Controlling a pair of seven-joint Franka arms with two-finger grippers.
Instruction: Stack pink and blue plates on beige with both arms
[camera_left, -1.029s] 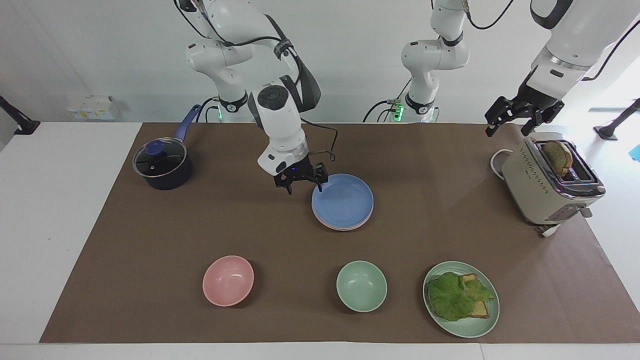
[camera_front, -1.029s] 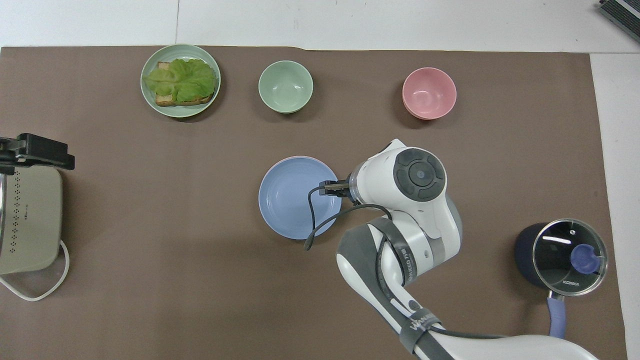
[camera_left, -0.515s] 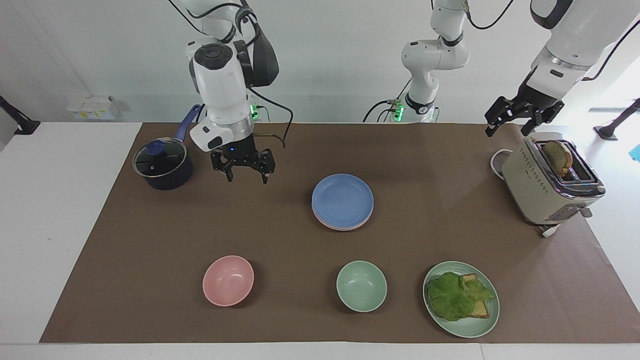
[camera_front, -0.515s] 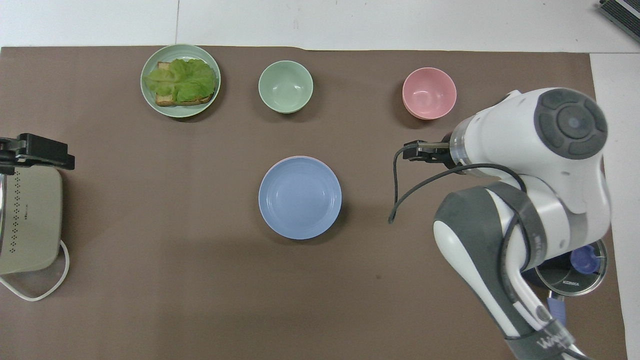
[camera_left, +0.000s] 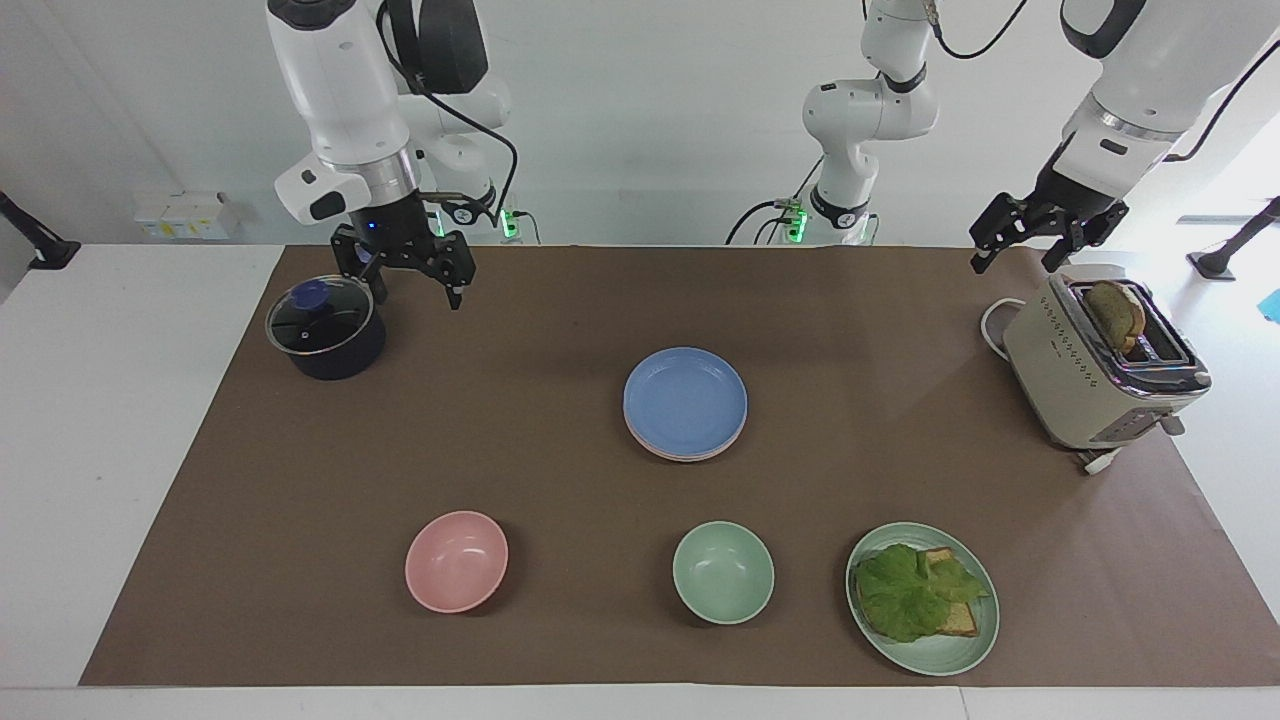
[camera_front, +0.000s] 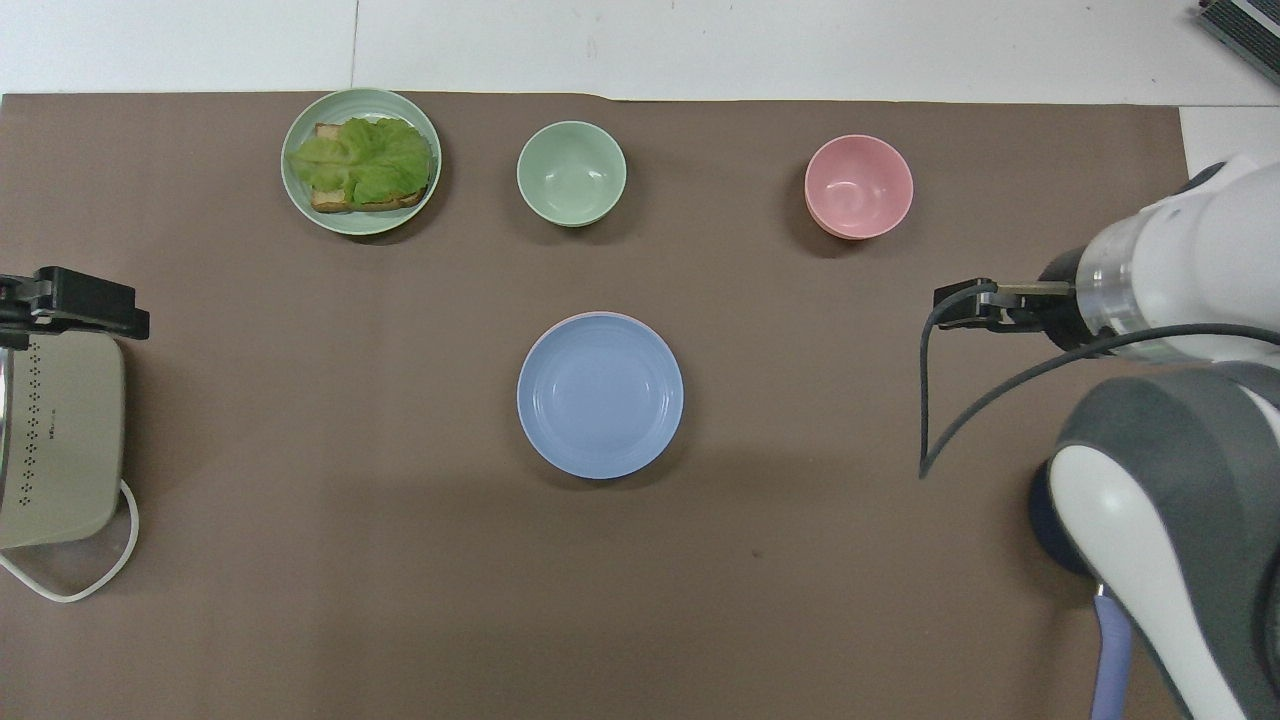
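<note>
The blue plate (camera_left: 685, 400) (camera_front: 600, 395) lies on top of a stack at the middle of the brown mat. Only a thin rim of the pink plate (camera_left: 685, 456) shows under it. The beige plate is hidden beneath them. My right gripper (camera_left: 405, 285) hangs open and empty in the air beside the pot, well clear of the stack. From overhead, the right arm's wrist (camera_front: 1150, 290) shows. My left gripper (camera_left: 1015, 258) (camera_front: 75, 305) waits open and empty by the toaster's end farthest from the robots.
A dark pot with a glass lid (camera_left: 325, 330) stands near the right arm's base. A beige toaster (camera_left: 1100, 380) holding a bread slice (camera_left: 1115, 312) stands at the left arm's end. A pink bowl (camera_left: 456, 560), a green bowl (camera_left: 722, 572) and a green plate with a lettuce sandwich (camera_left: 922, 598) line the edge farthest from the robots.
My right gripper has left the blue plate's rim, risen, and swung toward the right arm's end of the table to beside the pot. The stack and the left arm have not moved.
</note>
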